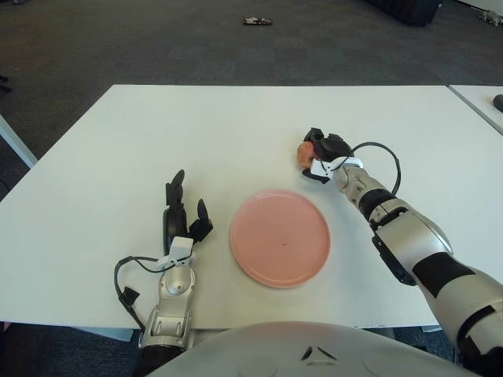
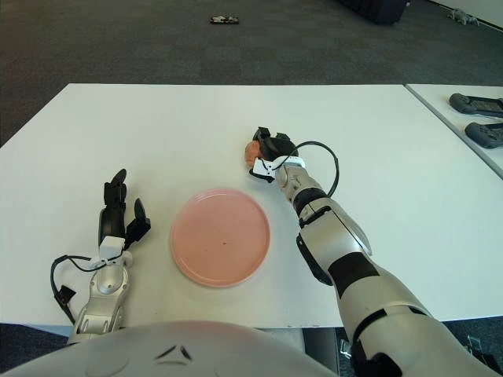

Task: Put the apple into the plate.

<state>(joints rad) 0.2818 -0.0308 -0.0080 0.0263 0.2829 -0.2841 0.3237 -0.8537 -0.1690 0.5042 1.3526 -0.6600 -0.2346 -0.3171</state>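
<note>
A small reddish apple [image 1: 303, 151] shows beyond the pink plate [image 1: 280, 237], just right of the middle of the white table [image 1: 157, 133]. My right hand [image 1: 321, 149] has its black fingers curled round the apple, which peeks out on the hand's left side. The plate lies flat near the table's front, with nothing on it. My left hand [image 1: 180, 213] shows to the left of the plate with its fingers spread, holding nothing.
A second white table [image 2: 464, 102] stands to the right with dark controllers [image 2: 473, 103] on it. Dark carpet lies beyond the table's far edge, with a small dark object [image 1: 257, 21] on it.
</note>
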